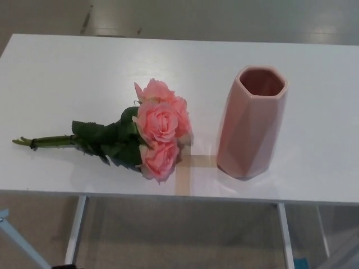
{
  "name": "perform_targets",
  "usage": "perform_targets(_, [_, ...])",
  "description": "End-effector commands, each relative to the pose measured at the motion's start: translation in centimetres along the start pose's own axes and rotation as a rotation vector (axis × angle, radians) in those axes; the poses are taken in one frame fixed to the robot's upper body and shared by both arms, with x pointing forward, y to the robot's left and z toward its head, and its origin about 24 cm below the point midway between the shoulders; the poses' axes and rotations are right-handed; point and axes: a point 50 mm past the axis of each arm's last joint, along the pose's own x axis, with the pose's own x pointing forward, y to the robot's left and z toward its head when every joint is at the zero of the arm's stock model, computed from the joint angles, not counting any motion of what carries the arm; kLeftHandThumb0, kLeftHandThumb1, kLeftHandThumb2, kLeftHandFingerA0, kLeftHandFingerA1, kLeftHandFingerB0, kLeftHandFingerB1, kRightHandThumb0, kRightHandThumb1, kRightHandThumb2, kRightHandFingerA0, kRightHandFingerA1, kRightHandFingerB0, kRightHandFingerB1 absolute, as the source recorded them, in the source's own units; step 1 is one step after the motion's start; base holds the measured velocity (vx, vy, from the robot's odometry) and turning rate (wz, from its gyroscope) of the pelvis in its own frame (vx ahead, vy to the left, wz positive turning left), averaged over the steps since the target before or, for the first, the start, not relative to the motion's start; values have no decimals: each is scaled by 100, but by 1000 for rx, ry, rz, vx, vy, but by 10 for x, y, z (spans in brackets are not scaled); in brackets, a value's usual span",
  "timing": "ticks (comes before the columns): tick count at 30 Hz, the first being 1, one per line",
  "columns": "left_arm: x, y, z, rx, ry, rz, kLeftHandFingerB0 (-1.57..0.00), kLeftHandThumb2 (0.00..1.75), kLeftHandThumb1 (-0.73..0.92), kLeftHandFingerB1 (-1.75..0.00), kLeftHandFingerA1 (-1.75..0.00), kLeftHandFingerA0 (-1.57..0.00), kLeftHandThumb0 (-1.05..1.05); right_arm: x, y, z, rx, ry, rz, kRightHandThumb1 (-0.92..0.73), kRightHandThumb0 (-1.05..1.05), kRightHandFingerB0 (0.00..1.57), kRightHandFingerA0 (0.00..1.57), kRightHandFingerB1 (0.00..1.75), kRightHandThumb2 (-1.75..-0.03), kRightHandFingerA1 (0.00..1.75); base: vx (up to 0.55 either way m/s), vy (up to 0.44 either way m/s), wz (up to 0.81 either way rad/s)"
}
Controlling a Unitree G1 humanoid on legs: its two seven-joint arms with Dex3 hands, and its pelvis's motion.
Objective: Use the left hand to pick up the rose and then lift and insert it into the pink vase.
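While no robot hand shows, rose (151, 136) lies beside pink vase (251, 126).

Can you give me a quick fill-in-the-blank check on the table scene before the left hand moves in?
1. The roses lie on their ____ on the white table.
2. The pink vase stands ____, its mouth open and nothing in it.
3. The stems point toward the robot's ____.
4. Of the robot's two hands, ____ shows in the picture.

Missing words: side; upright; left; neither
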Motion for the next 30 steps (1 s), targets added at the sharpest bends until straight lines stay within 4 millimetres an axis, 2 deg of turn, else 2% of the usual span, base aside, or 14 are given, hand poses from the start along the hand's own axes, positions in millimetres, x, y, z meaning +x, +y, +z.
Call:
perform_targets(1, [-21, -45, 44, -22, -189, -410, -57, 52, 40, -40, -44, -55, -36, 1, -7, 2, -24, -2, -20, -56, -23, 59, 65, 45, -56, 49, 0, 0, 0])
perform_targets(5, [-31, -55, 67, 4, -264, -461, -53, 52, 40, -39, -44, -53, -36, 1, -7, 2, -27, -3, -26, -56, -23, 60, 65, 45, -57, 49, 0, 0, 0])
perform_targets(6, [-38, -57, 85, 25, -330, -479, -48, 52, 40, -37, -42, -47, -37, 1, -6, 3, -29, -5, -25, -57, -22, 60, 68, 45, -56, 50, 0, 0, 0])
perform_targets(7, [-43, -57, 94, 47, -368, -476, -42, 66, 34, -45, -48, -38, -46, 1, -6, 3, -31, -5, -24, -57, -22, 60, 68, 45, -56, 50, 0, 0, 0])
perform_targets(9, [-52, -59, 110, 83, -438, -454, -38, 52, 39, -33, -38, -35, -39, 1, -6, 3, -28, -6, -22, -57, -22, 60, 68, 45, -56, 49, 0, 0, 0])
perform_targets(13, [-61, -60, 122, 108, -491, -421, -35, 52, 39, -32, -37, -32, -40, 2, -6, 3, -32, -5, -21, -57, -22, 60, 68, 45, -56, 49, 0, 0, 0])
perform_targets(14, [-65, -60, 127, 117, -521, -392, -13, 81, 20, -50, -53, -14, -21, 2, -6, 3, -36, -6, -21, -57, -22, 61, 68, 45, -56, 49, 0, 0, 0])
perform_targets(18, [-85, -56, 157, 203, -717, -156, -8, 79, 18, -49, -52, -9, -23, 2, -8, 4, -40, -6, -22, -57, -23, 61, 69, 46, -57, 50, 0, 0, 0])
perform_targets(21, [-86, -56, 158, 204, -718, -149, -8, 79, 18, -49, -52, -9, -23, 2, -8, 4, -40, -6, -22, -57, -23, 61, 69, 46, -57, 50, 0, 0, 0])
perform_targets(24, [-84, -43, 169, 276, -808, 33, -6, 78, 17, -49, -51, -7, -24, 2, -6, 3, -48, -5, -21, -56, -23, 62, 70, 46, -56, 50, 0, 0, 0])
perform_targets(25, [-81, -37, 172, 286, -823, 70, -18, 61, 35, -34, -34, -11, -51, 2, -6, 3, -52, -2, -17, -56, -23, 62, 70, 46, -56, 50, 0, 0, 0])
perform_targets(26, [-73, -23, 180, 321, -823, 108, -13, 66, 33, -36, -19, -7, -48, 1, -5, 2, -56, -2, -19, -56, -25, 63, 70, 45, -55, 49, 0, 0, 0])
perform_targets(29, [-70, -17, 184, 336, -822, 121, -13, 66, 33, -36, -19, -7, -48, 1, -5, 2, -57, -2, -21, -56, -25, 63, 70, 45, -55, 49, 0, 0, 2])
perform_targets(30, [-66, -9, 190, 385, -817, 155, -13, 53, 38, -27, -23, 0, -49, 1, -5, 2, -54, -2, -21, -56, -26, 64, 70, 46, -55, 49, 0, 0, 0])
